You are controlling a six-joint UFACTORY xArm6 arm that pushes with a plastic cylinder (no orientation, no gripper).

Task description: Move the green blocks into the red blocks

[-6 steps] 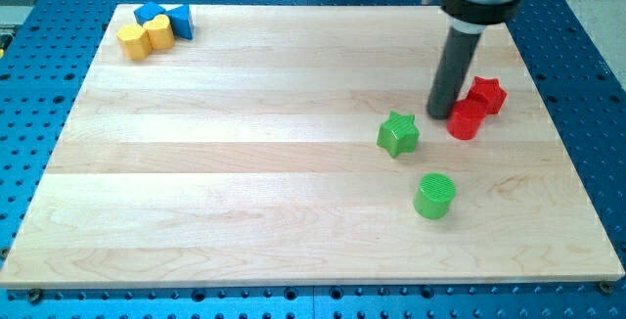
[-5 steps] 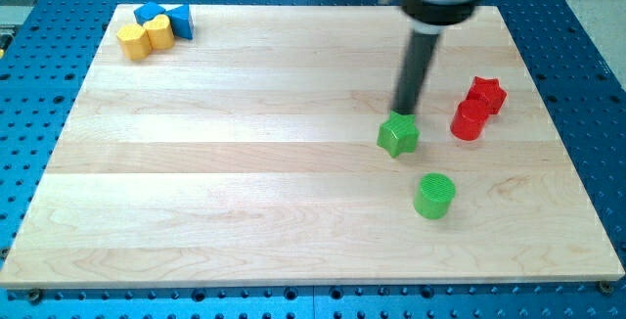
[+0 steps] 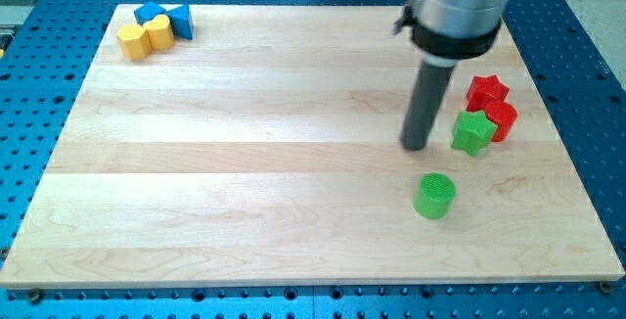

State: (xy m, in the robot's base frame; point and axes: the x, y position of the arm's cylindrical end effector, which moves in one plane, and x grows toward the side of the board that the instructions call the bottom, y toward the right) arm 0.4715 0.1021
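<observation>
Your rod's bare tip (image 3: pixel 417 147), which grips nothing, has the remaining green plastic cylinder block (image 3: pixel 434 195) at five o'clock, red blocks (image 3: pixel 492 106) at two.

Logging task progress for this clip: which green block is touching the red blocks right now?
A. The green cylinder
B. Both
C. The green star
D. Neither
C: the green star sits against the red cylinder below the red star, while the green cylinder stands alone nearer the view's bottom; my tip is just left of the green star.
</observation>
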